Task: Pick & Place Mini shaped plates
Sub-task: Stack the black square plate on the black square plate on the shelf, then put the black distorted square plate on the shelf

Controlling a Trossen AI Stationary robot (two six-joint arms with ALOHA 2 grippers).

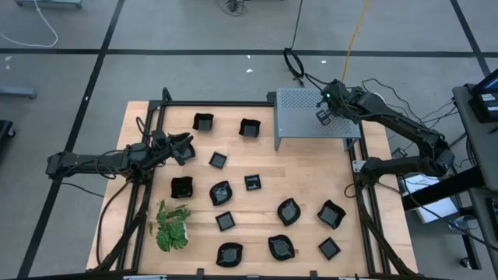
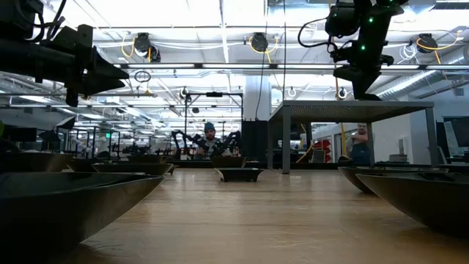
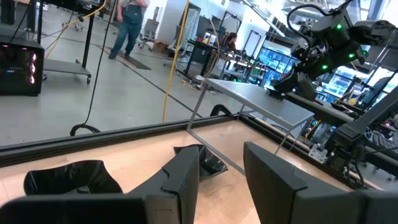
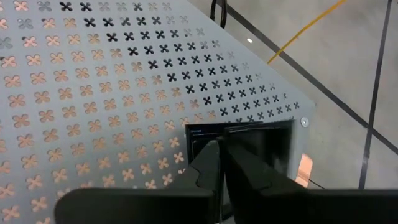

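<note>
We see the little black plates point(image 1: 252, 183) spread over the counter point(image 1: 303, 179). They look light, hard and slippery; we'd pinch a rim. Left jaws point(image 1: 184, 149), frame left, gape empty. Right jaws point(image 1: 323, 117), almost closed, sit over two plates on the grey box point(image 1: 311, 117), upper right.

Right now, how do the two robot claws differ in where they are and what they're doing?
The left gripper hangs over the wooden table among the mini plates; the right gripper is above the grey perforated box. The left one's fingers are open with nothing between them; the right one's are almost together, over two black square plates lying on the box. Both are dark and two-fingered.
</note>
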